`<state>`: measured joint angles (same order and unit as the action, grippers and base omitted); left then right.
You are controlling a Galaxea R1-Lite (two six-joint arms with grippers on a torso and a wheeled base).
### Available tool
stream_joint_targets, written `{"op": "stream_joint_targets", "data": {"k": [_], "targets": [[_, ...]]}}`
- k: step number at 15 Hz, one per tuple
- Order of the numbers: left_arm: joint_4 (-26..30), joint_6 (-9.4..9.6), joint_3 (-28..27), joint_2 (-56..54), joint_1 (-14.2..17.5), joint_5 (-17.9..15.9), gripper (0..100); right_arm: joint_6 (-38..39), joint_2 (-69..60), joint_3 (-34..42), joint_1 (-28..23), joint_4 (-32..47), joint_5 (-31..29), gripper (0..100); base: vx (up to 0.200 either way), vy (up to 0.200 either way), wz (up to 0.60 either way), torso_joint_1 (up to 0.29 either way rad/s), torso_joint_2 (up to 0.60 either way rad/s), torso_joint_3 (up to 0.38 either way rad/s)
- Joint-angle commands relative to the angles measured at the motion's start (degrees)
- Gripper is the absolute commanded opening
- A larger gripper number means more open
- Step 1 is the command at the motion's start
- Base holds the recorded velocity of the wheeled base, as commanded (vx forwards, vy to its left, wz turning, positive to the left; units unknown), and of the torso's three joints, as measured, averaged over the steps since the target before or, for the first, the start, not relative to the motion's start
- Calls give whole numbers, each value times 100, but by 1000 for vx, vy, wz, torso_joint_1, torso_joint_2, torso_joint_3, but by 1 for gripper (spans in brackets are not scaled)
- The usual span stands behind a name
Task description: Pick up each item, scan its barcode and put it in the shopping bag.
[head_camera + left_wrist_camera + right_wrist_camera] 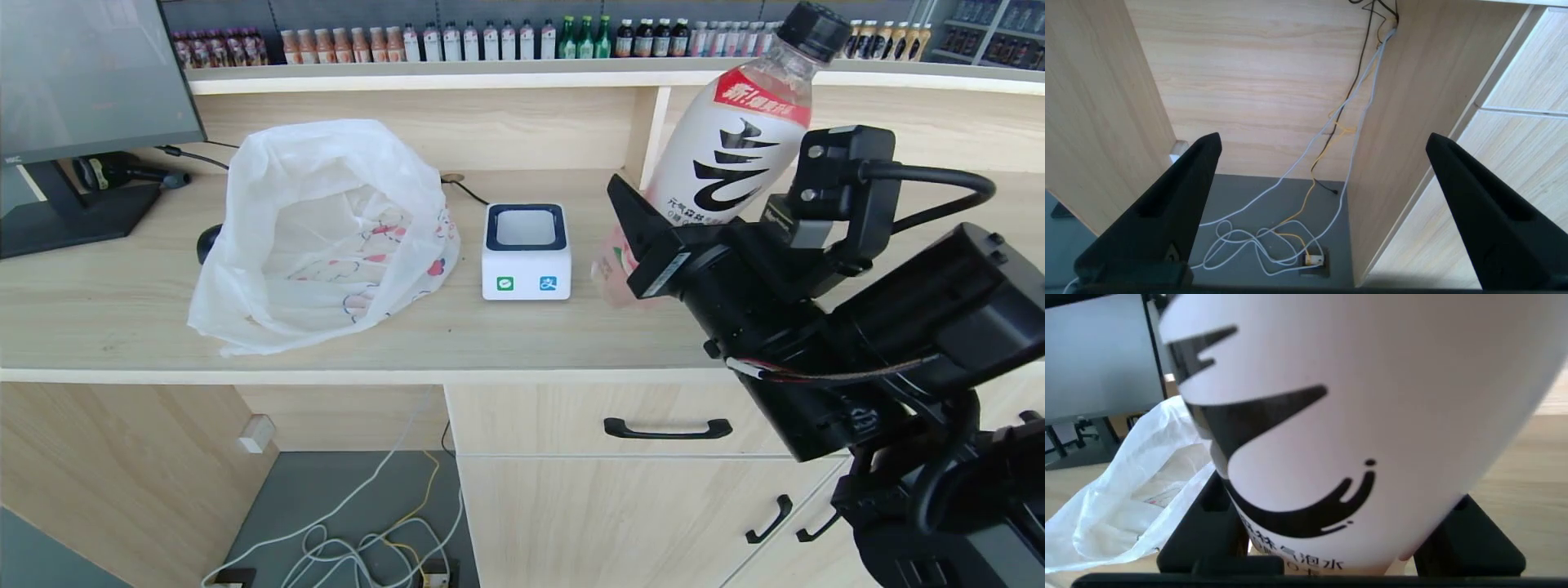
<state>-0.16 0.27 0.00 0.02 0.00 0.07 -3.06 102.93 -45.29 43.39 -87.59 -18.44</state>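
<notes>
Right pincer (665,224) closest, clenched on lower half of bottle (735,139), black fingers on either side of label. Bottle long axis tilted: black cap toward 1 o'clock, base toward 7 o'clock, printed label facing head camera. Bottle at 3 o'clock from white scanner (525,251), over desk (571,335); cannot tell whether base touches desk. Shopping bag (326,237) at 9 o'clock from scanner, mouth gaping, standing on desk. Left pincer (1323,220) spread wide, grasping nothing, above floor cables (1266,245) beneath desk.

Tilted white bottle (739,139), scanner (526,253), open bag (245,278)
</notes>
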Motion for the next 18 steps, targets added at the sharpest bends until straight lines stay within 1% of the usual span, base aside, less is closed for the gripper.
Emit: {"op": "stream_joint_targets", "data": {"k": [1,7,10,18], "targets": [[-2,0,0,-2,0,1,100,-2,-71,-42,-269,5,-45,0,0,0,0,0,0,0],[-2,8,0,-2,0,-7,100,51,-141,-24,-331,-13,-36,0,0,0,0,0,0,0],[-2,8,0,-2,0,1,100,51,-168,169,-340,-30,-36,0,0,0,0,0,0,0],[-2,-9,0,-2,0,1,100,42,-97,38,-375,-56,-36,0,0,200,0,5,3,0]]}}
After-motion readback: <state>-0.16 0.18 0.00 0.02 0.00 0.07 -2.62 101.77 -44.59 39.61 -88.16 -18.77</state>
